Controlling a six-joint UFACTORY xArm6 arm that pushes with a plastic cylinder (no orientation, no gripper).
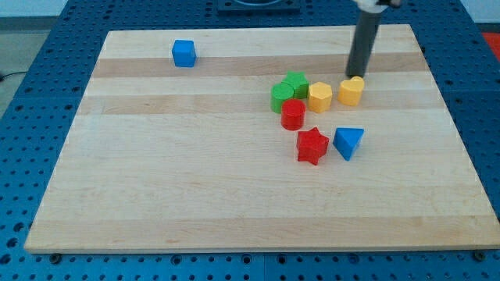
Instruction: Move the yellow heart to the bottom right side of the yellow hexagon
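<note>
Starting at the view's bottom, a bare stretch of the wooden board (195,195) is seen, laid on a blue perforated table (31,94). Further up, a red star block (312,145) is found right of centre, and a blue triangular block (348,142) is set just beside it on the view's right, a narrow gap being visible between them. Above the star, a red cylinder (293,114) is placed, pressed against two green blocks (287,89), a star and a cylinder. The yellow hexagon (319,97) is seen immediately right of the green pair, apparently touching it. The yellow heart (351,90) lies just right of the hexagon, level with it or slightly higher, and a slim gap is seen between the two. My tip (358,76) is set at the heart's upper edge, seemingly in contact with it, the dark rod rising toward the view's top. No jaws are carried by the rod, so nothing is gripped; the heart is only met from behind. Farthest away, a blue cube (183,53) stands alone at upper left, well apart from the cluster.
</note>
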